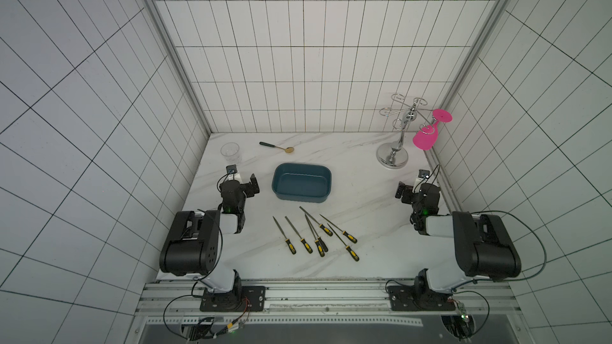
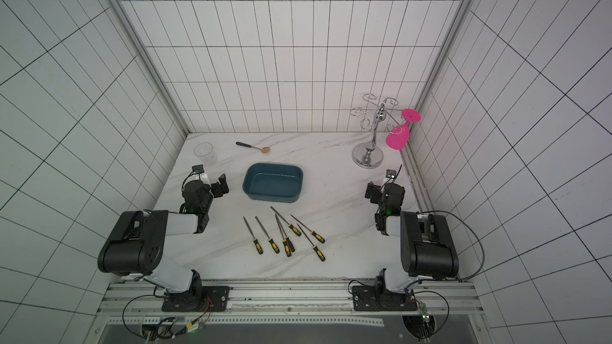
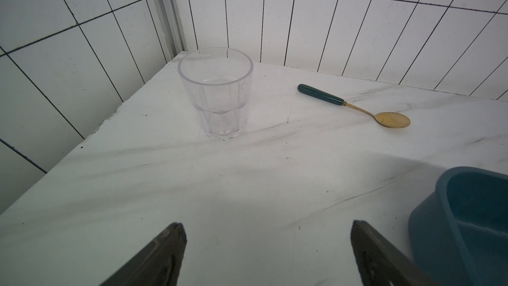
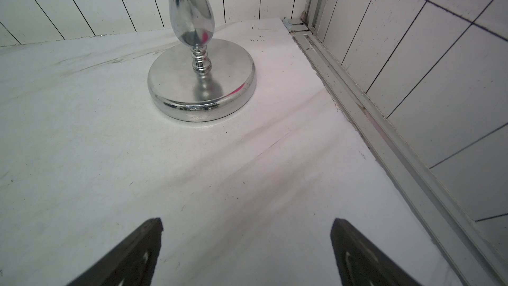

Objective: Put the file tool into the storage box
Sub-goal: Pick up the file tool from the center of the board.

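While both arms sit folded at the near edge, the file tools [image 1: 307, 245] lie fanned on the marble table [image 1: 364, 253] at near centre, handles toward the near side, none of them gripped. Just beyond them sits the storage box [image 1: 299, 198], its whole blue floor showing, with the left gripper [image 3: 266, 226] just left of it and the right gripper [image 4: 246, 222] well apart on the right, both spread wide and holding nothing. Farther off are a clear cup [image 1: 230, 153] at far left, a spoon [image 1: 278, 147], and a chrome rack [image 1: 394, 157] with a pink glass [image 1: 425, 138] at far right

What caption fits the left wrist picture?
Open left gripper facing a clear cup, a gold spoon and a corner of the storage box.
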`<act>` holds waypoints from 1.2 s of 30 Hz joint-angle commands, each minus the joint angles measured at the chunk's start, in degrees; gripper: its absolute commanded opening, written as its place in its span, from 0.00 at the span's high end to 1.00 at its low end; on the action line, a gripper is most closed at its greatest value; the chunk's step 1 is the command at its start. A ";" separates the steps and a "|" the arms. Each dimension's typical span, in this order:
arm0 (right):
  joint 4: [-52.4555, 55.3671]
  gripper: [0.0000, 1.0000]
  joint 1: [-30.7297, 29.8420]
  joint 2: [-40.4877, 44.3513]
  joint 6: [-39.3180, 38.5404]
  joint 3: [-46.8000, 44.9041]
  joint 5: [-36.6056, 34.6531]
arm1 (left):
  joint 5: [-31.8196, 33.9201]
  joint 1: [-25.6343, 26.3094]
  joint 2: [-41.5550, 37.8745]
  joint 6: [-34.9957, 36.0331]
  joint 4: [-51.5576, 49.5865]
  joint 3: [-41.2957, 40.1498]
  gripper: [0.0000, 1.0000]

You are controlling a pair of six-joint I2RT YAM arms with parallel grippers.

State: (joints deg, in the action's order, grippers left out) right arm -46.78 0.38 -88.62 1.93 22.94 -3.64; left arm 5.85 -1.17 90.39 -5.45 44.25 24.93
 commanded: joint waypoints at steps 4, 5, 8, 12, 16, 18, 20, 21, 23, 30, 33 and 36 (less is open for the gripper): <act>23.64 0.01 -0.84 10.56 3.57 9.79 -8.18 | 14.21 7.93 -10.57 5.62 -0.09 -1.62 0.02; 28.61 0.01 -0.88 12.50 7.67 11.89 -11.21 | 17.60 9.95 -13.87 5.78 -5.77 0.17 0.02; 34.11 0.01 -0.72 16.72 12.54 14.23 -11.67 | 21.51 12.88 -21.92 0.11 -26.94 8.13 0.02; 39.35 0.01 0.39 22.28 18.33 15.86 -2.00 | 19.34 10.33 -27.81 -1.98 -36.28 12.00 0.02; 48.53 0.01 0.27 24.02 20.83 20.41 7.56 | 1.15 3.55 -31.55 -28.51 -44.95 14.47 0.01; 51.12 0.01 -0.01 23.71 22.27 21.82 13.75 | -4.72 2.16 -31.14 -33.31 -50.53 17.98 0.01; 53.50 0.01 -0.68 23.11 23.74 22.87 18.95 | -12.92 2.16 -29.55 -33.47 -54.18 22.30 0.02; 55.13 0.01 -1.93 22.76 23.90 23.47 20.82 | -17.43 2.38 -28.10 -33.86 -56.42 24.99 0.01; 58.28 0.01 -5.16 22.29 23.48 24.46 21.12 | -25.49 2.93 -25.17 -31.92 -61.00 30.67 0.02; 67.20 0.00 -23.64 18.95 17.87 28.18 10.46 | -17.35 7.79 -17.27 -15.46 -72.52 44.21 0.02; 70.33 0.07 -27.70 16.70 18.08 29.24 11.33 | -27.61 1.34 -14.69 -21.55 -68.59 43.49 0.02; 73.31 0.11 -32.04 16.03 17.94 29.03 9.88 | -32.21 -1.31 -14.05 -23.10 -70.03 43.56 0.04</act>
State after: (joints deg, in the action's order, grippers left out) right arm 19.99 -28.73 -72.14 20.88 50.06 9.04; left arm -20.12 -0.49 75.75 -27.09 -23.53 68.36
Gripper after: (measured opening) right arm 0.890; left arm 0.963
